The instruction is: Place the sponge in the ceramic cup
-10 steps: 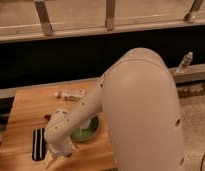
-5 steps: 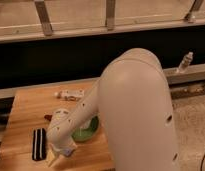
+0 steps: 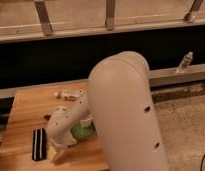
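My white arm fills the middle of the camera view and bends down over a wooden table [image 3: 26,112]. Its wrist ends in the gripper [image 3: 57,152], low over the table's front part, just right of a black-and-white striped oblong [image 3: 39,144]. A green dish [image 3: 82,132] peeks out from behind the wrist. The sponge peeks out between the gripper's fingers, but the ceramic cup doesn't show; the arm covers much of the table's right side.
A small red tool [image 3: 47,117] lies left of the wrist. A pale small object [image 3: 66,95] sits near the table's back edge. A bottle [image 3: 185,62] stands on the ledge at the right. Speckled floor lies to the right of the table.
The wrist and gripper have shifted slightly down toward the table top, next to the striped oblong. Nothing on the table has moved.
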